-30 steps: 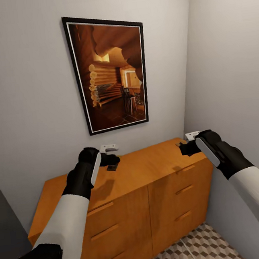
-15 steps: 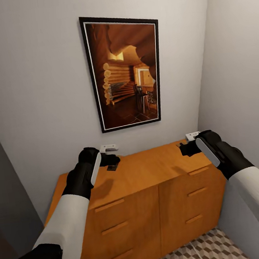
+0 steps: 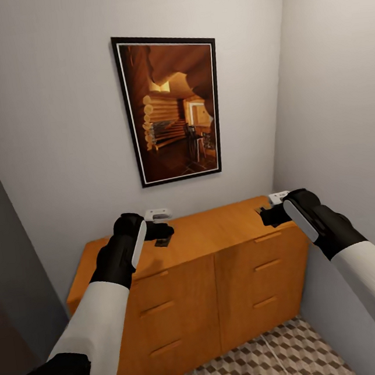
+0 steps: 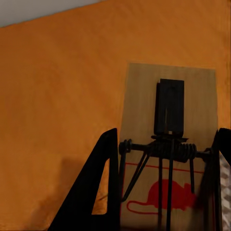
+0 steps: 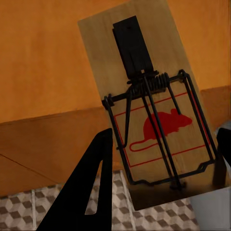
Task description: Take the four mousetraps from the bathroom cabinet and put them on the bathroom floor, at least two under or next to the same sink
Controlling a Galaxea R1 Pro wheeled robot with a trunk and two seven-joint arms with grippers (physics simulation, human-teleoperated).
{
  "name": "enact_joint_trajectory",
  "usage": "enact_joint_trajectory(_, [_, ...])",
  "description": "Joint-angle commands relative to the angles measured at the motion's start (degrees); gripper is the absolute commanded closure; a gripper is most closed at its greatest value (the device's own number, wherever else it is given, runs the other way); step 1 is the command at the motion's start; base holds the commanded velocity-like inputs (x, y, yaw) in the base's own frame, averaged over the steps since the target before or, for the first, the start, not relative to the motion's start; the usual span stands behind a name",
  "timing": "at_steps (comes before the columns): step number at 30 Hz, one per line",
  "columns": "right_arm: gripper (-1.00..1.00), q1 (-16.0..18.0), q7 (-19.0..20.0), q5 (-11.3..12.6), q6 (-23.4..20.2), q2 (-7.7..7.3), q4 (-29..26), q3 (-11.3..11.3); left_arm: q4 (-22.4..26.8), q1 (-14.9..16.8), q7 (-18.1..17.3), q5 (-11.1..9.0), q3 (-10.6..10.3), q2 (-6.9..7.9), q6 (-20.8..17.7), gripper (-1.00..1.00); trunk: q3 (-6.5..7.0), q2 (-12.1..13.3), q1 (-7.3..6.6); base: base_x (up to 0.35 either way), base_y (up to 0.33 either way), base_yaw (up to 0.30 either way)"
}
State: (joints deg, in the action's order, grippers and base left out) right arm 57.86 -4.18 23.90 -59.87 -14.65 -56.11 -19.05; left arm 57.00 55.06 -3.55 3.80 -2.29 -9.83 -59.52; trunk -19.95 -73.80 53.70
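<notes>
Both grippers, left (image 3: 161, 233) and right (image 3: 265, 216), are each pinching a mousetrap (image 4: 166, 144), probably firmly; carrying them level's safest.

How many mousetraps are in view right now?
2. One flat wooden mousetrap sits between the left gripper's fingers; the other mousetrap is in the right gripper. Others may be hidden.

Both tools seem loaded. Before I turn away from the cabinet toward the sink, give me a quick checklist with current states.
1. Left tool shut on a mousetrap: ok.
2. Right tool shut on the other mousetrap: ok.
3. Right mousetrap lifted off the cabinet, floor tiles visible below it: ok.
4. Left mousetrap lifted off the cabinet top: cannot tell.
5. Right arm's gap to the side wall: cannot tell.
6. Sink location known: cannot tell.
</notes>
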Motion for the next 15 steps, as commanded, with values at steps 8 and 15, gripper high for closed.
enact_joint_trajectory(8, [1.0, 0.06, -0.47, 0.49, -0.13, -0.03, -0.04, -0.2, -0.36, 0.05, -0.35, 0.44, 0.0, -0.02, -0.18, 1.0, -0.08, -0.05, -0.03, -0.299, -0.157, 0.0])
enact_joint_trajectory(15, [1.0, 0.06, -0.7, 0.49, -0.13, 0.18, 0.02, -0.2, -1.88, 0.05, -0.53, 0.2, 0.0, -0.03, 0.13, 1.0, -0.08, -0.05, -0.03, -0.299, -0.16, 0.0])
